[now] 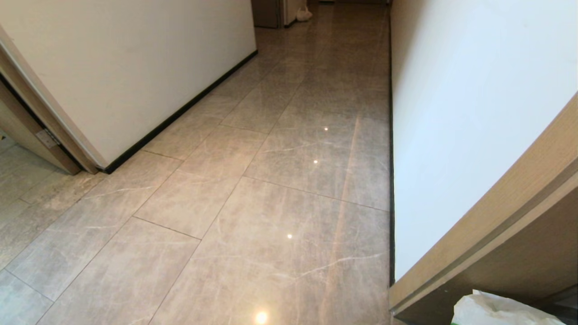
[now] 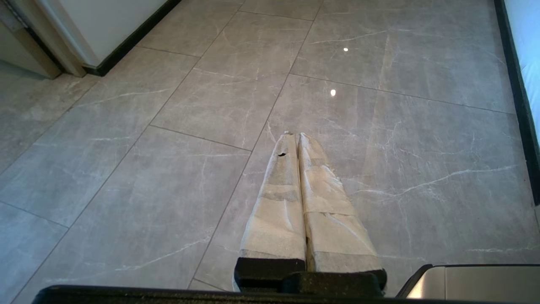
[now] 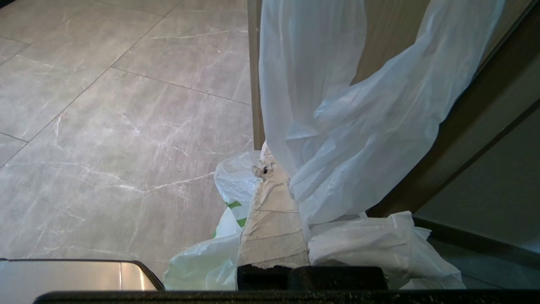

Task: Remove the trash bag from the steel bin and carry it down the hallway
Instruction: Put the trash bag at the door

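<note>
The trash bag (image 3: 358, 126), thin white plastic with green print, hangs from my right gripper (image 3: 270, 157), which is shut on it. One tape-wrapped finger (image 3: 272, 223) shows and the plastic drapes over the other. In the head view only a corner of the trash bag (image 1: 492, 311) shows at the bottom right. My left gripper (image 2: 294, 136) is shut with nothing in it and hangs over the floor. The hallway (image 1: 293, 171), with glossy grey tiles, runs ahead between white walls. The steel bin is out of view.
A wooden door frame (image 1: 487, 234) stands close on the right, beside the bag. A white wall with black baseboard (image 1: 180, 113) and another doorway (image 1: 40, 135) are on the left. A small white bag (image 1: 303, 14) lies at the hallway's far end.
</note>
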Controlling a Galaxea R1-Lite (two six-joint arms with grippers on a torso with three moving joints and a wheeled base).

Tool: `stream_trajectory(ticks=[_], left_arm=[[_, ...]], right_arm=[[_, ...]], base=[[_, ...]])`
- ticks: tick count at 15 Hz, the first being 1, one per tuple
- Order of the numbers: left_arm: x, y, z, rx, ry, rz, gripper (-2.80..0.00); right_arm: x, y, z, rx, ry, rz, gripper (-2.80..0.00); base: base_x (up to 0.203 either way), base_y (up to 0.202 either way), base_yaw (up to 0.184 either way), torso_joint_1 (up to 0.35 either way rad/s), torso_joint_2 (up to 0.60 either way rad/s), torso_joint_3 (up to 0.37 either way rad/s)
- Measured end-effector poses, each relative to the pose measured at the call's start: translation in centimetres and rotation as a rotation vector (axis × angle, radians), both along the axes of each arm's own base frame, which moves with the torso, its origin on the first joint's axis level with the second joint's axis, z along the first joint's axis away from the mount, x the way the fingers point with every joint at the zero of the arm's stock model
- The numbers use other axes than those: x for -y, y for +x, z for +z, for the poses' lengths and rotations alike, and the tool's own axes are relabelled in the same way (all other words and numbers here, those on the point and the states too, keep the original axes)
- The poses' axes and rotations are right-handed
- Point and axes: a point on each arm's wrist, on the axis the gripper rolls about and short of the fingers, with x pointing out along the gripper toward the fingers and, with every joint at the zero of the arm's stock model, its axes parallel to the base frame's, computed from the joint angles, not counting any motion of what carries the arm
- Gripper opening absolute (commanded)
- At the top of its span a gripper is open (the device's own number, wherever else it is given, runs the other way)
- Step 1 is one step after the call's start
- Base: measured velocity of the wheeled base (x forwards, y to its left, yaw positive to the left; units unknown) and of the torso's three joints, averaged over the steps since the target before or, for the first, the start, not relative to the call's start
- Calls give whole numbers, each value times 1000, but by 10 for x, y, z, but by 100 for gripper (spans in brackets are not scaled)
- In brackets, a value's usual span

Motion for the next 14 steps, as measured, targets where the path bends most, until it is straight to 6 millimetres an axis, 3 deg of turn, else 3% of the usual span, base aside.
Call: stream_trajectory(ticks=[3, 6, 14], left_arm=[[0, 0, 0, 0, -28, 3, -280], [0, 0, 0, 1, -29, 4, -280], [0, 0, 0, 1, -30, 3, -280]], right_arm=[[0, -8, 28, 34, -5, 17, -280], [0, -14, 47, -49, -30, 15, -280], [1, -8, 62, -231, -110, -33, -280]], base=[[0, 0, 0, 0, 0, 0], [0, 0, 0, 0, 0, 0], [0, 0, 0, 0, 0, 0]])
